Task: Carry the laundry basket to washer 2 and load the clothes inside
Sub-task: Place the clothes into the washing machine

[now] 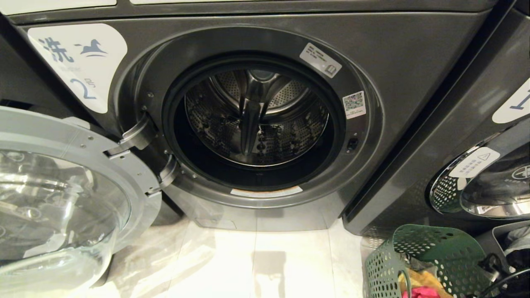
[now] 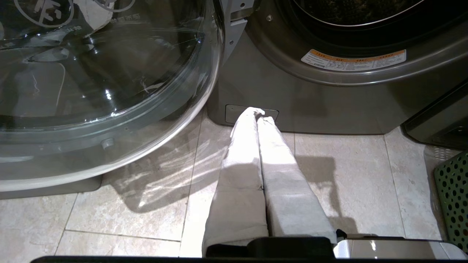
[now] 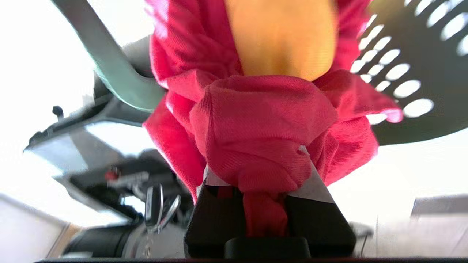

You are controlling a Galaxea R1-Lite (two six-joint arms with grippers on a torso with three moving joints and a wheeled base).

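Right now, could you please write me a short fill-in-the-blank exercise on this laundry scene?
1. The door of washer 2 stands ____.
2. The right gripper is shut on a ____ garment.
3. The laundry basket sits on the ____.
4. The left gripper has its fingers ____.

Missing words: open; pink-red; floor; shut

Pale beige glossy tiled floor (image 1: pixel 265 265), thin grout lines, light glare patches. Dark grey front-load washer (image 1: pixel 414 82) with "2" label stands on it, alike dark grey washer (image 1: pixel 463 136) just beside. Dark green perforated plastic laundry basket (image 1: pixel 439 256) rests on floor near the second washer's base.
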